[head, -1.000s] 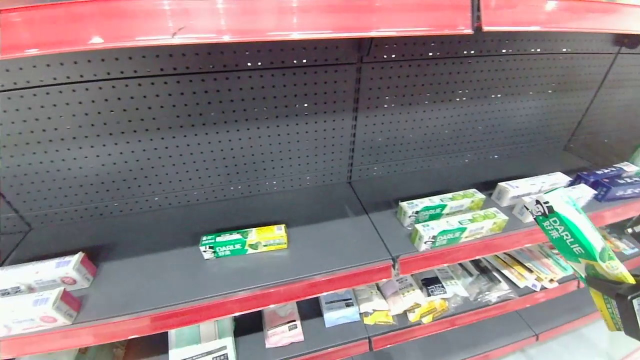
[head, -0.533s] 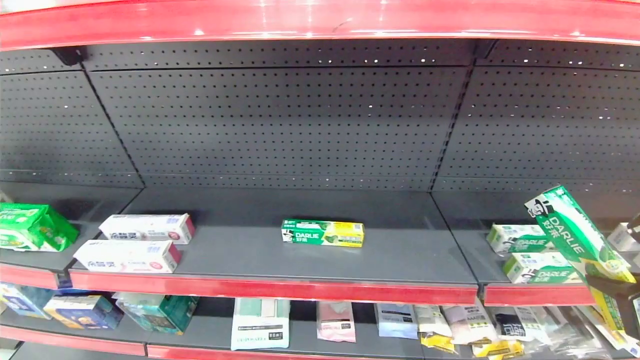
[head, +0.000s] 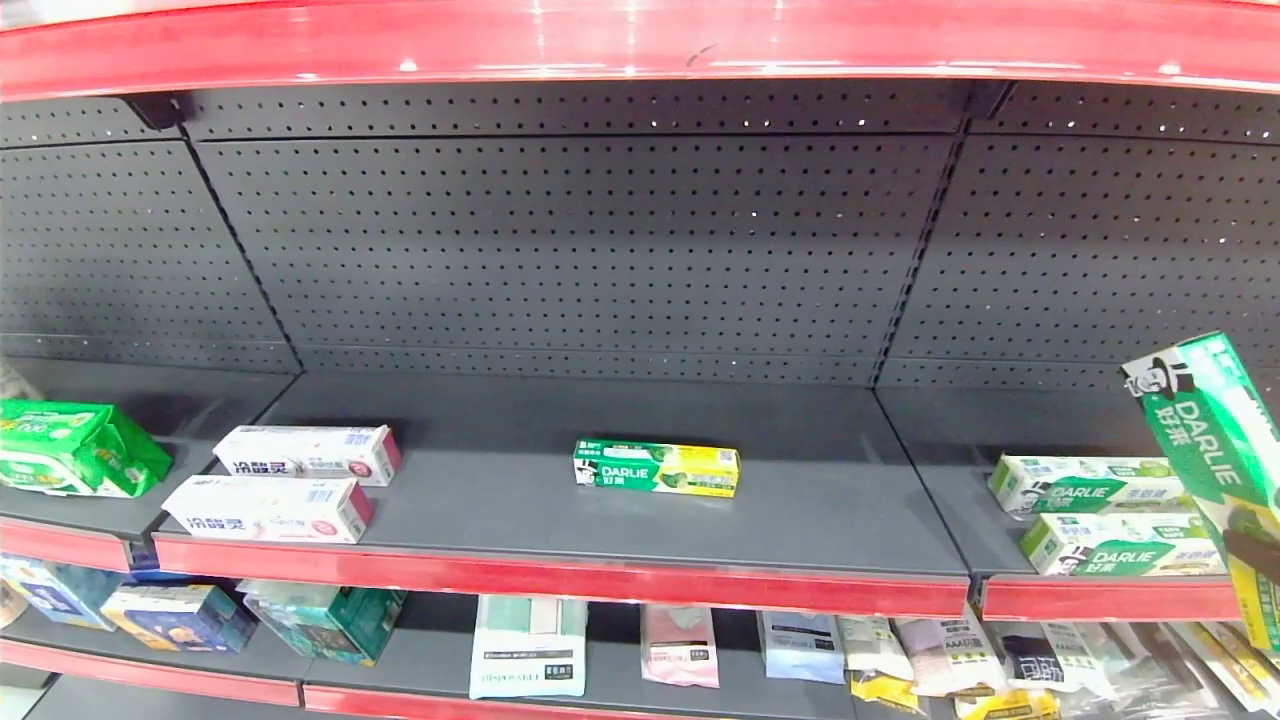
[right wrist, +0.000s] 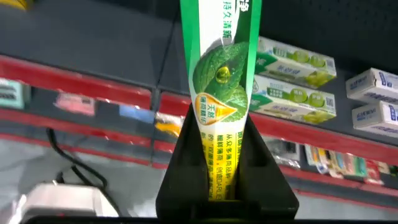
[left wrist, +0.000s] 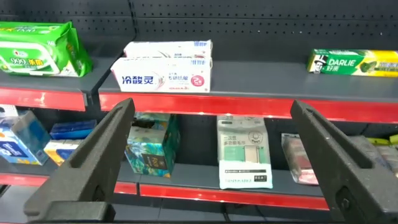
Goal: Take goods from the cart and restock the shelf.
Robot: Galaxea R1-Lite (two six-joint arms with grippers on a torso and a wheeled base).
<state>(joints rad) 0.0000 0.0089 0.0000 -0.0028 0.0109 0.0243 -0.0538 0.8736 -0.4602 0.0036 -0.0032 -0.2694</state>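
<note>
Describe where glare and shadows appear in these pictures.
Head view: white glare spots dot the glossy red upper shelf edge, which looks bowed; soft shadows sit behind the two white cardboard boxes. Right wrist view: the right hand holds the green-and-yellow cardboard toothpaste box, evenly lit.

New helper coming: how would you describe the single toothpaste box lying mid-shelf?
Look at the grey shelf with the red front edge. In its middle bay lies a green-and-yellow toothpaste box, alone; the white boxes on its left are paired.
</note>
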